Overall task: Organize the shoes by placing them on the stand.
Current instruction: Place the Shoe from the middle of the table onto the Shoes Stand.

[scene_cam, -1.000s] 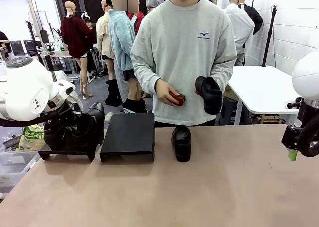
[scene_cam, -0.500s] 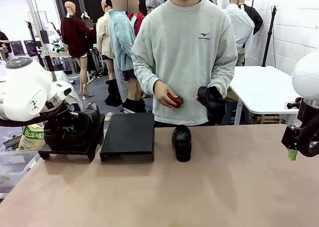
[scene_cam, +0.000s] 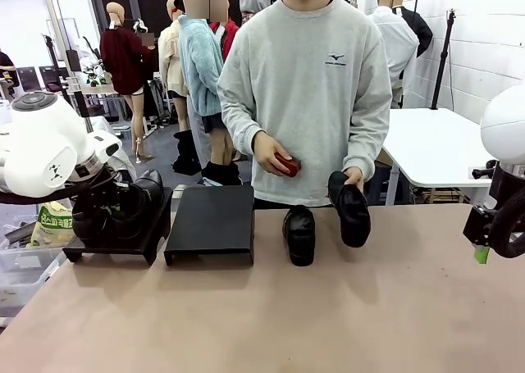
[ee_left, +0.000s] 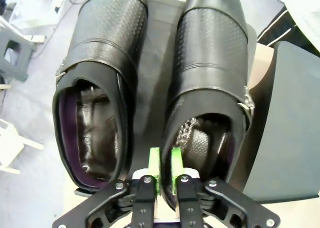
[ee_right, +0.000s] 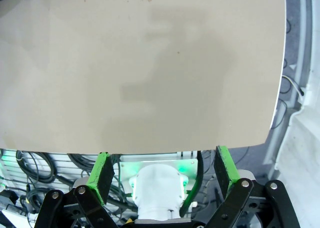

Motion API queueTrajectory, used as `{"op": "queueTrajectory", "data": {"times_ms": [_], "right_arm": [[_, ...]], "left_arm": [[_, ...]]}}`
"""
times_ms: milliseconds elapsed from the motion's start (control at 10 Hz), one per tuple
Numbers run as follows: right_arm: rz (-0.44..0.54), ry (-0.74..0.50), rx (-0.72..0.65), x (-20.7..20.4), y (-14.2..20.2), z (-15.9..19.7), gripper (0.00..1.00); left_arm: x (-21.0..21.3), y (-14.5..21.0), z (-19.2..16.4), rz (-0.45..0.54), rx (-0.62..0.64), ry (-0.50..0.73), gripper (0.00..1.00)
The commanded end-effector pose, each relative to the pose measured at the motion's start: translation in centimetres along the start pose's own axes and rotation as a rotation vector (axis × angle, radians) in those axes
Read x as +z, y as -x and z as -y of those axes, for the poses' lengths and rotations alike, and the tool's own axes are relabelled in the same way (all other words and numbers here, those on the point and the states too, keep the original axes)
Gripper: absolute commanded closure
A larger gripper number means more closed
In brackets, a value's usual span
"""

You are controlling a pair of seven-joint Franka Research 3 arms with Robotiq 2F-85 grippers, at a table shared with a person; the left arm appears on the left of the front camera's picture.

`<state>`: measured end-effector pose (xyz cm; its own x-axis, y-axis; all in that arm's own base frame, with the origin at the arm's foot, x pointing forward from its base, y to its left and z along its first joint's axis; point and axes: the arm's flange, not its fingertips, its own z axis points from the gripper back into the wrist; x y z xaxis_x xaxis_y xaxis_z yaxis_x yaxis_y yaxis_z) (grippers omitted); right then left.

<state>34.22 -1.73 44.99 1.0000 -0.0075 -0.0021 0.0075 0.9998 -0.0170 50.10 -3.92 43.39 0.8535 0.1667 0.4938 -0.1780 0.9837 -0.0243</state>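
Two black shoes (ee_left: 100,82) (ee_left: 212,72) lie side by side on the left stand (scene_cam: 115,243). My left gripper (ee_left: 165,158) hangs over them, its green pads nearly together and pinching the inner rim of the right-hand shoe. The second stand (scene_cam: 212,223) beside it is bare. Another shoe (scene_cam: 299,234) lies on the table, and the person's hand sets one more shoe (scene_cam: 353,213) down right of it. My right gripper (ee_right: 162,155) is open with nothing in it, over the table's edge.
The person stands at the far side and holds a small red-brown object (scene_cam: 285,165) in the other hand. The near half of the brown table (scene_cam: 328,324) is bare. A white table (scene_cam: 435,143) stands behind at the right.
The person has lowered the held shoe from chest height to the table beside the lying shoe. My left arm has shifted slightly over the left stand. The right arm is still.
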Motion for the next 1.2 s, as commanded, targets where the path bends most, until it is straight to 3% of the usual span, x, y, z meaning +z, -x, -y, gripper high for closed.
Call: {"op": "queueTrajectory", "data": {"times_ms": [0,200,900,1100], "right_arm": [[-0.005,0.002,-0.006,-0.1,0.0,-0.1,0.00],[-0.005,0.002,-0.006,-0.1,0.0,-0.1,0.00],[-0.005,0.002,-0.006,-0.1,0.0,-0.1,0.00],[-0.005,0.002,-0.006,-0.1,0.0,-0.1,0.00]], "left_arm": [[-0.1,-0.5,0.5,0.021,0.018,-0.061,0.35],[0.2,-0.5,0.8,0.020,0.007,-0.059,0.00],[3.1,-0.8,1.2,0.044,-0.013,-0.054,0.00],[2.0,-0.9,1.1,0.035,-0.016,-0.025,0.00]]}}
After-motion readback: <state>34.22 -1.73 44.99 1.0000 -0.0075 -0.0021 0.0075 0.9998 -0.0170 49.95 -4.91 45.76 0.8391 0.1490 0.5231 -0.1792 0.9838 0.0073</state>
